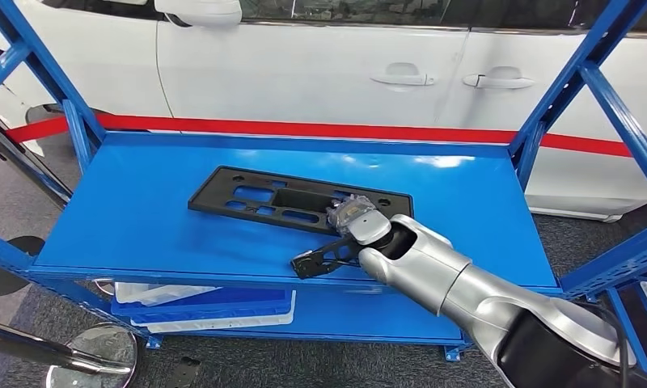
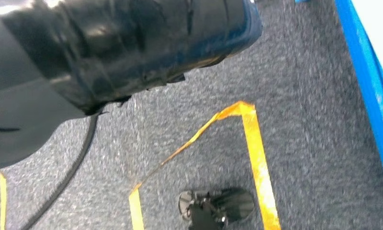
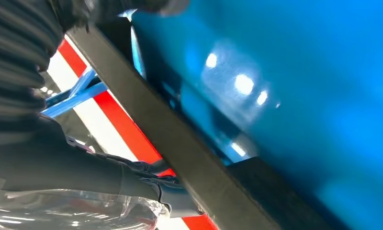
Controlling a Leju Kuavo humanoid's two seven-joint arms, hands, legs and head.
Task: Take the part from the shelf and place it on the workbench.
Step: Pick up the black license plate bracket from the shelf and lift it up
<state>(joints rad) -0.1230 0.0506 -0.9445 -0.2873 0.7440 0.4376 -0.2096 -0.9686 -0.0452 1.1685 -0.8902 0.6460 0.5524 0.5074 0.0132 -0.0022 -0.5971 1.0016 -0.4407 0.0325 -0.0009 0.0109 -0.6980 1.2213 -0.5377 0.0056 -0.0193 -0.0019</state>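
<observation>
- Part: the flat black plastic panel with rectangular cut-outs [image 1: 292,200] is held raised above the blue metal shelf [image 1: 142,218].
- Right hand [image 1: 348,234] holds the panel at its near edge.
- Advice: keep a firm hold, then carry the panel level, clear of the blue uprights.
- Left hand [image 2: 213,207] hangs over grey carpet, holding nothing, fingers apparently curled.

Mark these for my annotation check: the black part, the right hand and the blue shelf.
black part [image 1: 255,196], head view, flat middle of the plate.
right hand [image 1: 354,220], head view, middle of the hand at the part's near end.
blue shelf [image 1: 142,210], head view, bare deck.
</observation>
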